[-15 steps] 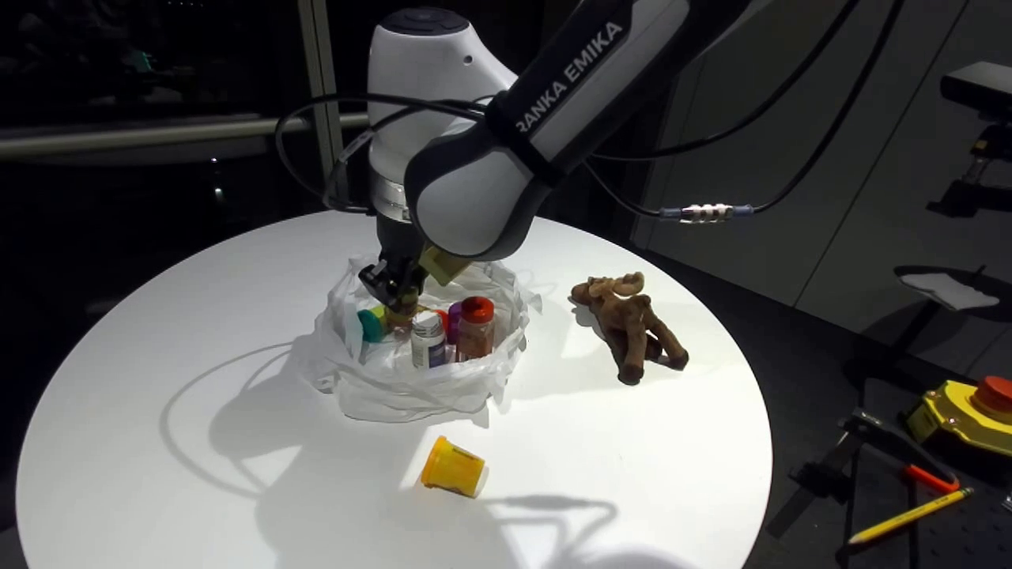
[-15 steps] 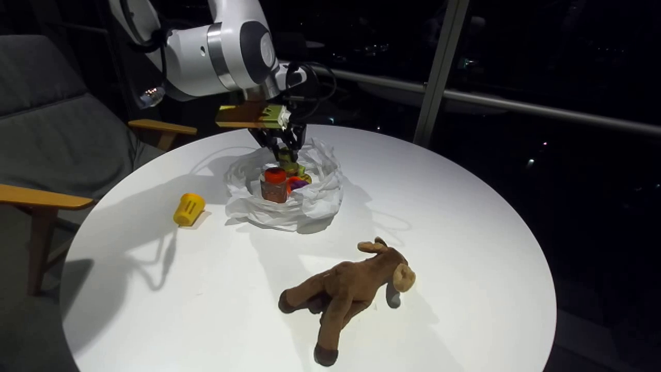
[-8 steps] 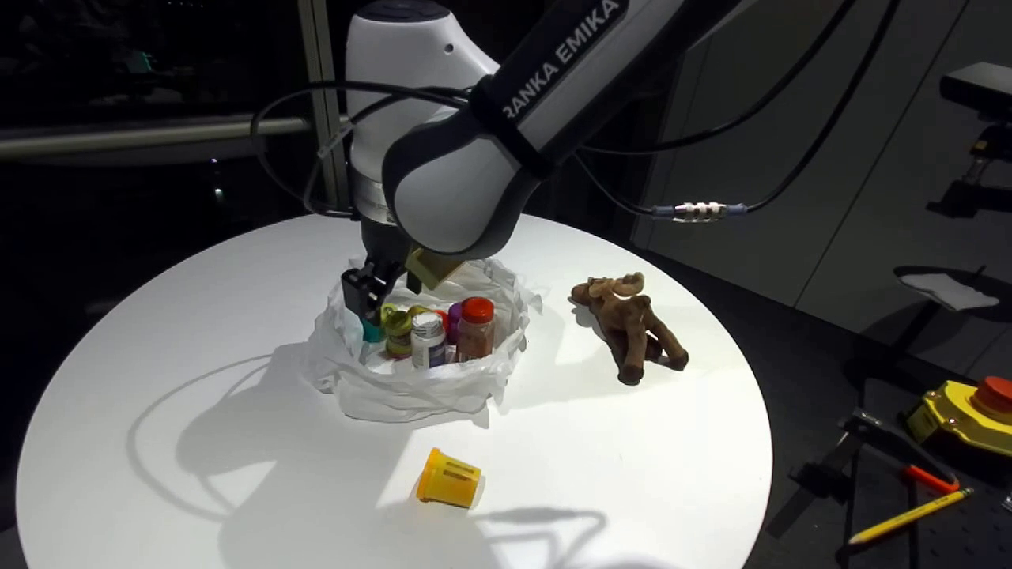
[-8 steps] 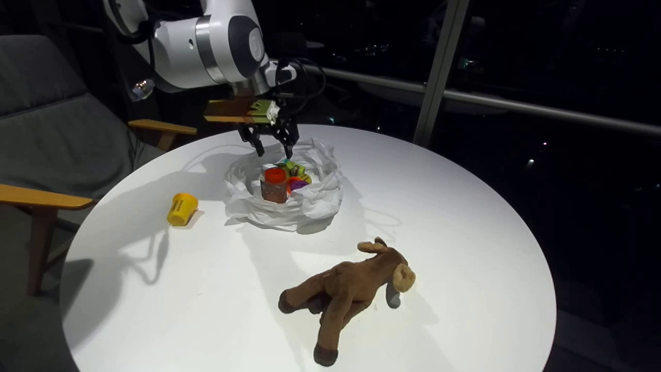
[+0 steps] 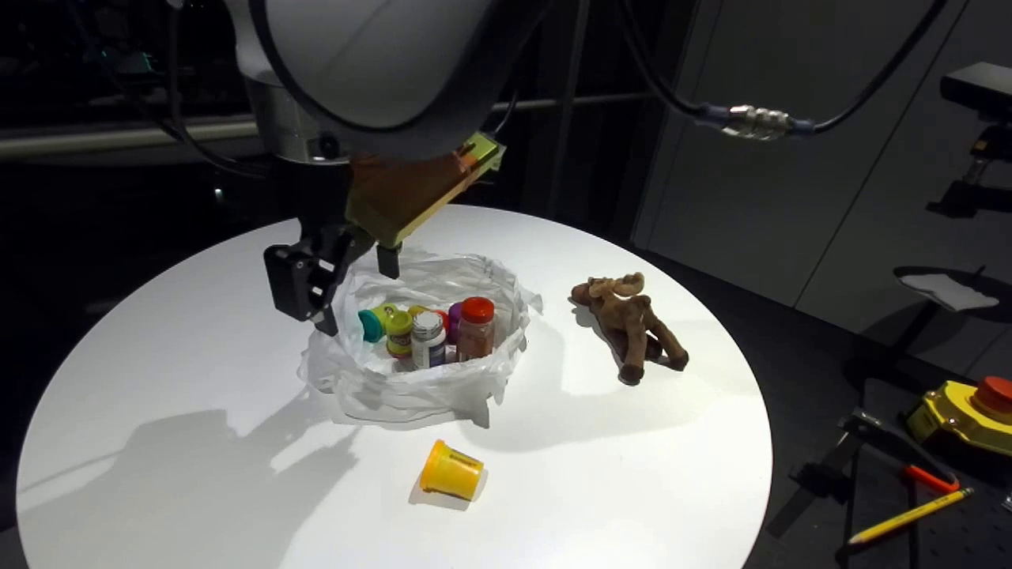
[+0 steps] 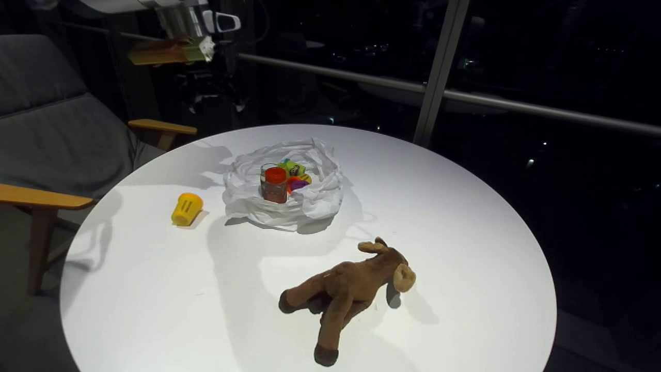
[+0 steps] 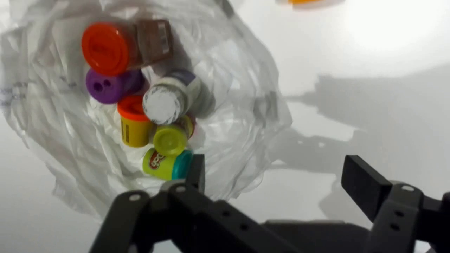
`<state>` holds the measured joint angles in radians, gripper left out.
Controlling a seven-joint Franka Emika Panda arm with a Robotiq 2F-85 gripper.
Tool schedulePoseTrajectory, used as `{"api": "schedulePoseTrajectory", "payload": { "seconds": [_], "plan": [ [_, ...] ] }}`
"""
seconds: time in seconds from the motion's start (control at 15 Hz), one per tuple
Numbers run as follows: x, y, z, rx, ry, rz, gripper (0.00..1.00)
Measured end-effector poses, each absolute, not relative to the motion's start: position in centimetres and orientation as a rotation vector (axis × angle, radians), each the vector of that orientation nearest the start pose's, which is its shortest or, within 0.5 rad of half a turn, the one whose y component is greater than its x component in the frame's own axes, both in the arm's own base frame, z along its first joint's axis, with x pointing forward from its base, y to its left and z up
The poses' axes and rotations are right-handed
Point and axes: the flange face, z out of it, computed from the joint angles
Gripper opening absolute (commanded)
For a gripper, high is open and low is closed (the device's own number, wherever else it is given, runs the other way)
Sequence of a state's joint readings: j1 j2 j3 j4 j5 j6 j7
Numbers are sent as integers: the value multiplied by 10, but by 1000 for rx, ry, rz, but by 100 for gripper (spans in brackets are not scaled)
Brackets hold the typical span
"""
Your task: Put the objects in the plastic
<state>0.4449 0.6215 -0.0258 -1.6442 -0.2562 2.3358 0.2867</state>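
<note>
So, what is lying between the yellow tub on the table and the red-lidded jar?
Tabletop, then the wall of the white plastic bag, in both exterior views.

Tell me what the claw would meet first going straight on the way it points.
Probably the white plastic bag: in the wrist view one side of the open claw overlaps it, the other the tabletop. Depth is unclear, so the tabletop could come first.

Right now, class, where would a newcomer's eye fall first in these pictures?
Probably on the brown plush animal, lying on the round white table apart from the crumpled white plastic bag. Next might come the clear, red-lidded jar, standing upright inside that bag. Then, perhaps, the small yellow plastic tub lying on its side outside the bag.
</note>
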Motion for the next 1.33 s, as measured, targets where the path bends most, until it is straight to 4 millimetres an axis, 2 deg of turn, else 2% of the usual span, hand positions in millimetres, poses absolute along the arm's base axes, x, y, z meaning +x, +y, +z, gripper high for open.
{"api": "schedulePoseTrajectory", "payload": {
  "seconds": [0.13,0.33,0.47,0.67,0.87,1.07,1.33],
  "plan": [
    [605,292,266,-3291,-559,-65,100],
    [568,299,262,-3302,-622,106,100],
    [550,296,248,-3289,-662,190,100],
    [531,281,215,-3257,-717,314,100],
    [517,265,177,-3219,-748,408,100],
    [514,253,144,-3176,-775,397,100],
    [521,243,126,-3121,-772,258,100]
  ]
}}
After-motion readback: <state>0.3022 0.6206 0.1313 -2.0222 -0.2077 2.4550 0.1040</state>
